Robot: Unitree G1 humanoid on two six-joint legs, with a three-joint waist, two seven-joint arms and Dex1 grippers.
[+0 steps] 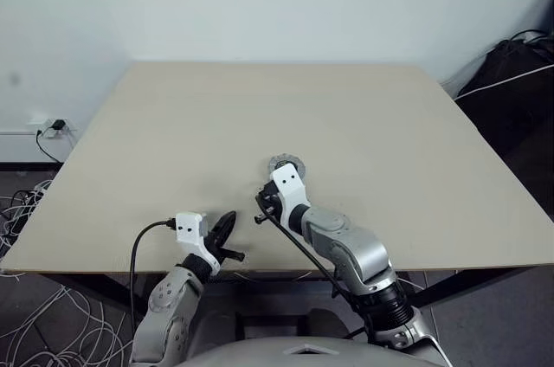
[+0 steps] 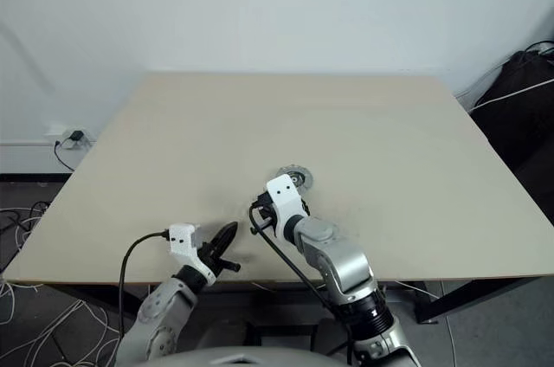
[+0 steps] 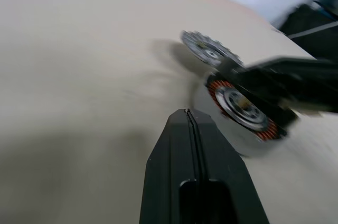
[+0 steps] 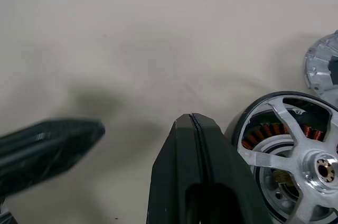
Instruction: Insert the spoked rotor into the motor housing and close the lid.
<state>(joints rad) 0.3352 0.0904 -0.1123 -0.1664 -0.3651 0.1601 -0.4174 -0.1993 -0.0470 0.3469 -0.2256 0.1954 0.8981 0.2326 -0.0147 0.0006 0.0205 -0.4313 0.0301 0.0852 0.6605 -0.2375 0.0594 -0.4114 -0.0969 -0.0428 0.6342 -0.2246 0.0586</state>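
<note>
2 of the 3 parts look joined from my seat: the spoked rotor (image 4: 296, 155), a shiny silver wheel with flat radial arms and a small bored hub, sits over the motor housing (image 4: 264, 135), whose copper windings glow orange between the spokes inside a dark ring. I judge insertion done or nearly so, though I cannot tell if it is fully seated. Closing remains: the lid (image 4: 323, 70), dull grey cast metal with a notched rim, lies bare on the table (image 1: 363, 125) at 1 o'clock of the rotor, just beside it. My right gripper (image 4: 193, 120) has its smooth black fingers pressed together on nothing, tips at the rotor's 9 o'clock. My left gripper (image 1: 223, 230) is likewise clamped empty, near the table's front edge. Matte pale wood tabletop.
</note>
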